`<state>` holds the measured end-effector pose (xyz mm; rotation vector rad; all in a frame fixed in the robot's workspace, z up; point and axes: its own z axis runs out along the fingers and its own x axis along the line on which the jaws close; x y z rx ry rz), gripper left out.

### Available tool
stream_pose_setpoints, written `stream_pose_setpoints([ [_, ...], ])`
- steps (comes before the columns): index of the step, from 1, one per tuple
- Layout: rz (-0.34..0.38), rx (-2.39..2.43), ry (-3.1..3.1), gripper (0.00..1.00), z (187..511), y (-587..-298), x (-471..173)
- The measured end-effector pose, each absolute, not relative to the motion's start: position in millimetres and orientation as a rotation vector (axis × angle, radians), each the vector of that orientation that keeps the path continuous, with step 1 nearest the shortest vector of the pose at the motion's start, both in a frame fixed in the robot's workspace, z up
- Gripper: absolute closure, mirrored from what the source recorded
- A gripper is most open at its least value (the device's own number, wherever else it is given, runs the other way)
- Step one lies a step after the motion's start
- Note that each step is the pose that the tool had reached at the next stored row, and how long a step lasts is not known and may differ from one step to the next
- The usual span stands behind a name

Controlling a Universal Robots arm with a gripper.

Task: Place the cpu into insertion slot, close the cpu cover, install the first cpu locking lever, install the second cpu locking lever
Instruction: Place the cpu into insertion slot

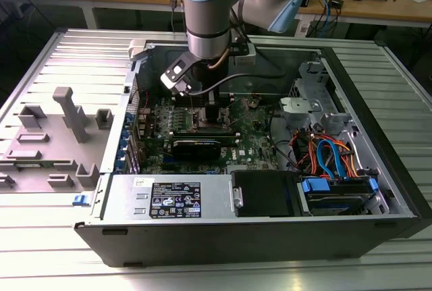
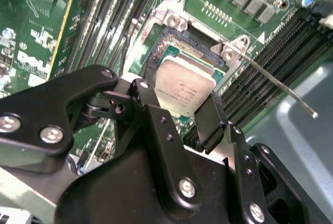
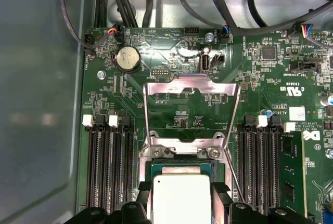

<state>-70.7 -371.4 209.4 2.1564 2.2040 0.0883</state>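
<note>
My gripper [image 2: 177, 98] is shut on the cpu [image 2: 184, 91], a small square chip with a silver-grey top, one black finger on each of two opposite edges. The chip hangs slightly tilted just over the insertion slot [image 2: 190, 47], whose far rows of contacts still show. In the first wrist view the cpu [image 3: 181, 200] sits between the fingers [image 3: 144, 192] above the slot's rim [image 3: 177, 168]. The cpu cover [image 3: 192, 84] stands swung up and open behind the slot. A thin wire locking lever [image 2: 281, 86] sticks out free to one side. In the exterior view the gripper [image 1: 210, 109] reaches down into the computer case.
Long black memory slots [image 3: 109, 167] flank the socket on both sides. A black graphics card [image 1: 196, 148] lies in front of it, the power supply [image 1: 172, 196] along the case's front wall, cabled drive bays [image 1: 331, 163] at the exterior view's right, a grey fixture [image 1: 61, 129] at its left.
</note>
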Motion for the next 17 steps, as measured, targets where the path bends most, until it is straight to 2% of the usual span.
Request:
stream_pose_setpoints([
  [17,0.087,2.156,2.204,0.46,207.8,-375.3,-71.2],
])
